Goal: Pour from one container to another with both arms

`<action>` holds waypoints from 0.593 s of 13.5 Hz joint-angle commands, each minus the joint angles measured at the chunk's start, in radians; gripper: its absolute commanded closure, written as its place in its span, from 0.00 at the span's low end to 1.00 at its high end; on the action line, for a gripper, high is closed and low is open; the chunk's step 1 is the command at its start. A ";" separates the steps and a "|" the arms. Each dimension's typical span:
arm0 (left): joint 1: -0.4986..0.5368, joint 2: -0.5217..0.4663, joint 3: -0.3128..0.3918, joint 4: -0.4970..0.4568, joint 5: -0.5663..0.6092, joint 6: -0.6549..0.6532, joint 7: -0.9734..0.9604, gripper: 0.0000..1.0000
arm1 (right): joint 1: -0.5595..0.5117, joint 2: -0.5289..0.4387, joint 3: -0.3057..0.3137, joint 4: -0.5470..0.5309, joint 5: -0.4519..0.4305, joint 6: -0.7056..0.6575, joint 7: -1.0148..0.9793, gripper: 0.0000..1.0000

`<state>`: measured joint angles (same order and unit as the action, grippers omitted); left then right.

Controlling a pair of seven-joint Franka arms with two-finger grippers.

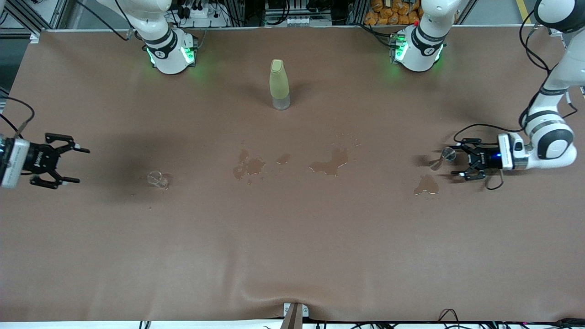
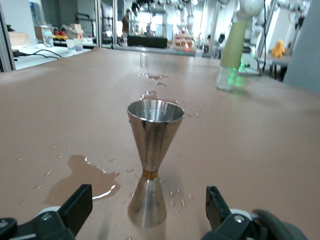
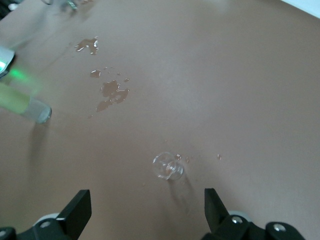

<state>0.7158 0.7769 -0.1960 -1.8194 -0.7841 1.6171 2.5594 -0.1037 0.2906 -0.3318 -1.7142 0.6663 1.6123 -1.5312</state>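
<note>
Tumbler: a small clear tumbler (image 1: 157, 179) stands on the brown table (image 1: 292, 256), left of centre in the front view, toward the right arm's end. In the right wrist view it (image 3: 168, 167) sits free on the cloth with a few droplets beside it.

Cone-shaped cup: at the right of the front view, toward the left arm's end, a small cone-shaped cup (image 1: 442, 158) stands upright just in front of the left gripper. In the left wrist view it (image 2: 152, 155) looks like shiny metal, a double cone with a narrow waist.

Left gripper: the left gripper (image 1: 458, 160) is low at the table, fingers apart, the cup just beyond their tips, not clamped.

Right gripper: the right gripper (image 1: 77, 165), at the left edge of the front view, has its fingers apart and empty, well apart from the tumbler.

Bottle: a tall yellow-green bottle (image 1: 279, 84) stands upper centre, between the two bases.

Spills: wet patches (image 1: 292, 163) lie across the middle of the table, another puddle (image 1: 426, 185) near the cup.
</note>
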 commanded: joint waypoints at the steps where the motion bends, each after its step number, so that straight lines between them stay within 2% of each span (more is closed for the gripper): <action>1: 0.022 -0.083 0.003 0.028 0.084 -0.036 -0.005 0.00 | 0.102 -0.108 -0.062 0.020 -0.115 -0.049 0.307 0.00; 5: 0.001 -0.204 -0.011 0.145 0.196 -0.083 -0.064 0.00 | 0.153 -0.183 -0.038 0.123 -0.261 -0.137 0.725 0.00; 8: -0.070 -0.246 -0.013 0.317 0.314 -0.143 -0.067 0.00 | 0.142 -0.254 0.081 0.163 -0.405 -0.146 0.972 0.00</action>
<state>0.6947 0.5597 -0.2128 -1.5962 -0.5489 1.5184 2.5097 0.0372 0.0817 -0.3146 -1.5693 0.3512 1.4760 -0.7029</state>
